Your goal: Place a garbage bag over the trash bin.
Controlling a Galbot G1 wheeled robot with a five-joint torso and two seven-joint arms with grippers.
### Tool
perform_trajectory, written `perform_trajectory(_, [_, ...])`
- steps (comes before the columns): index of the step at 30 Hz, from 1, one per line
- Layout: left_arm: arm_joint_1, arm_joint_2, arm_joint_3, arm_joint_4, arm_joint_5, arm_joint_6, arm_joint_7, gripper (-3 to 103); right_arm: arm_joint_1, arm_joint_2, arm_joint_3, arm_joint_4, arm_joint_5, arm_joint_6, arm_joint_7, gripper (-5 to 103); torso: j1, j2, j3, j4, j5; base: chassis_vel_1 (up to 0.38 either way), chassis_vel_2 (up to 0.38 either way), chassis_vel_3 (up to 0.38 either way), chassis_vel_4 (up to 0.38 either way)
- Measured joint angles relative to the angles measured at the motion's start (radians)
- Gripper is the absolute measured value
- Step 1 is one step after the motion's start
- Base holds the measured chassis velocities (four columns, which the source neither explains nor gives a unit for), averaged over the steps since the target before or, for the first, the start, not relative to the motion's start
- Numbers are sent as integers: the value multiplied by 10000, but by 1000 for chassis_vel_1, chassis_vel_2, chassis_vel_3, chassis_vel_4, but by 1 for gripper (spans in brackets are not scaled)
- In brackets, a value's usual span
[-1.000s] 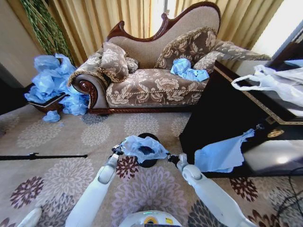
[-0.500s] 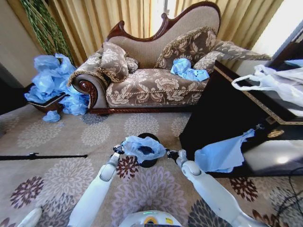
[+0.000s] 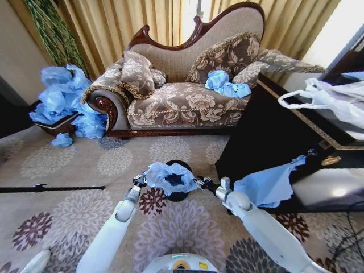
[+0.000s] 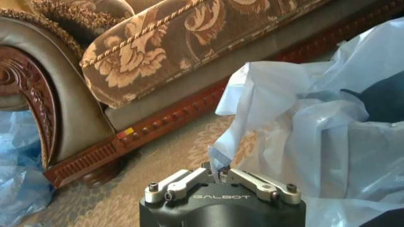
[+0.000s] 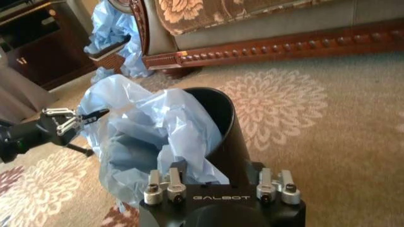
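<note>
The black trash bin stands on the patterned carpet just ahead of me. The light blue garbage bag lies crumpled over its mouth and down its near side. My left gripper is at the bag's left edge, and in the left wrist view the left gripper is shut on a corner of the garbage bag. My right gripper is at the bin's right side. In the right wrist view the right gripper is open, fingers either side of the garbage bag's right edge.
A floral sofa stands behind the bin, with a blue bag on it. A dark glossy cabinet at the right carries a white handled bag and a hanging blue bag. Blue bags are piled left. A black rod lies on the carpet.
My right gripper has risen and opened. The left gripper holds its place on the bag's edge.
</note>
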Motion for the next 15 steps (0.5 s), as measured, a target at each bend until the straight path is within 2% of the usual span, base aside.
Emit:
perform_trajectory(1, [0, 0, 0, 0, 0, 0, 0, 0, 0, 0, 0, 0, 0, 0, 0, 60, 0, 0, 0, 0, 0, 0, 0, 0, 0])
perform_trajectory(3, [50, -7, -1, -25, 0, 0, 4, 0, 90, 36, -19, -265, 83, 0, -187, 71, 0, 0, 0, 2, 0, 0, 0, 0, 0])
perform_trajectory(5, [68, -8, -1, -41, 0, -1, 4, 0, 125, 75, -20, -381, 84, 2, -270, 71, 0, 0, 0, 2, 0, 0, 0, 0, 0])
perform_trajectory(6, [99, -6, 0, -73, -1, -2, 5, 0, 177, 142, -1, -597, 66, 25, -434, 76, 0, 0, 0, 4, 1, 0, 0, 0, 0])
perform_trajectory(7, [138, 11, -1, -119, -7, -3, 9, 0, 235, 202, 60, -893, -13, 125, -709, 86, 0, 0, 1, 5, 3, 0, 0, 0, 0])
perform_trajectory(9, [155, 29, -4, -141, -15, -5, 19, 0, 251, 189, 85, -998, -23, 186, -894, 86, 1, 0, 1, 5, 2, 0, 0, 0, 0])
perform_trajectory(11, [183, 60, -19, -168, -25, -28, 43, 0, 223, 12, 90, -1021, 94, 235, -1367, 96, 0, 0, 0, 2, 0, 0, 0, 0, 0])
perform_trajectory(12, [183, 60, -19, -168, -25, -28, 43, 0, 223, 12, 90, -1021, 94, 235, -1367, 96, 0, 0, 0, 2, 0, 0, 0, 0, 0])
perform_trajectory(15, [217, 48, -25, -168, -25, -62, 56, 0, 189, -42, 2, -875, 699, 110, -1724, 100, 0, 0, 0, 2, 1, 0, 0, 0, 0])
